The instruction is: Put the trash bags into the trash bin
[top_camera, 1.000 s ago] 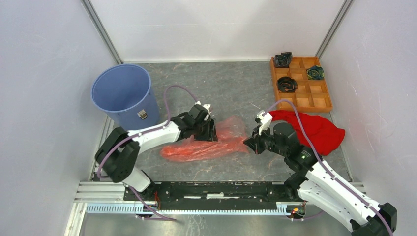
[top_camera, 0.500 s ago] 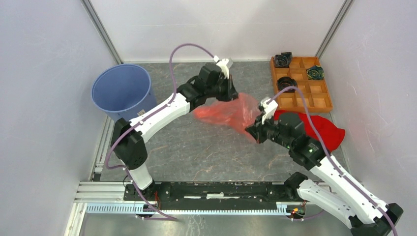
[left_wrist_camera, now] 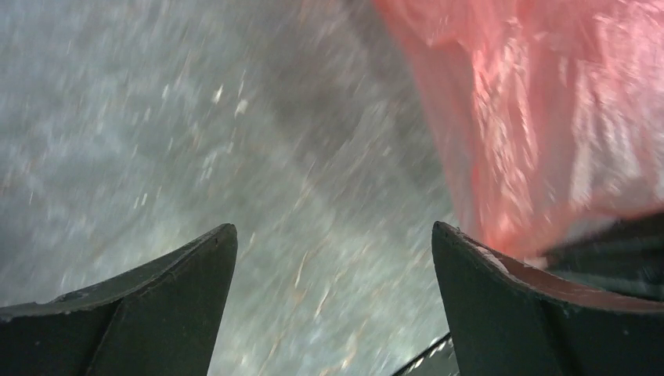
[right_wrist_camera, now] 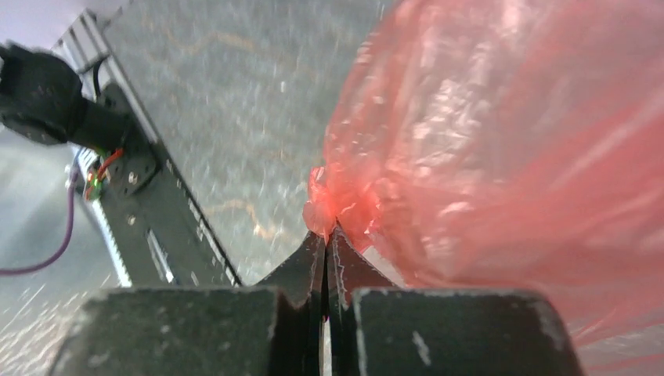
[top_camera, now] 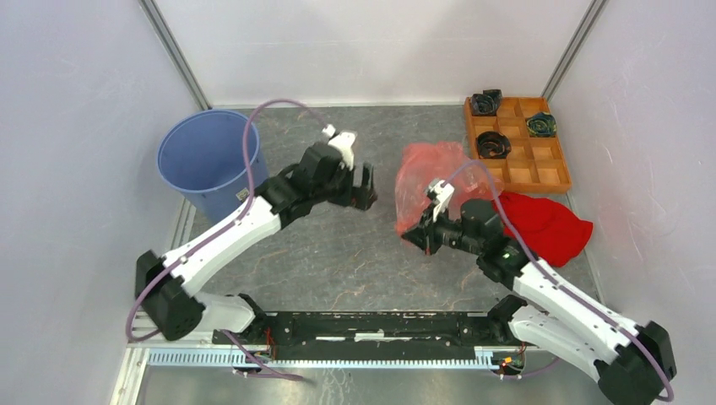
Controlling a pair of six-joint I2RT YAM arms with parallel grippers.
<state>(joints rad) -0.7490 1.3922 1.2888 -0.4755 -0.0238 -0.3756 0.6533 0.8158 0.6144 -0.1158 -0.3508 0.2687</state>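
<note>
The thin, crinkly, translucent red-pink plastic film bag [top_camera: 431, 173] hangs bunched and puffed above the grey stone-patterned table [top_camera: 338, 261], toward 1 o'clock from the table's middle. The right gripper [top_camera: 414, 236] has its jaws pressed tight together on a gathered corner at the bag's lower left edge, seen clearly in the right wrist view [right_wrist_camera: 325, 235]. The left gripper [top_camera: 359, 190] stands wide apart with nothing between its fingers, just left of the bag and apart from it. The round blue plastic bucket [top_camera: 221, 198] stands upright at 10 o'clock, its mouth uncovered. Bare table lies between it and the bag, though the left arm crosses that stretch. An opaque red cloth [top_camera: 549, 224] lies at 3 o'clock, behind the right arm. An orange compartmented tray [top_camera: 549, 173] with dark items sits at 2 o'clock, beside the bag.
</note>
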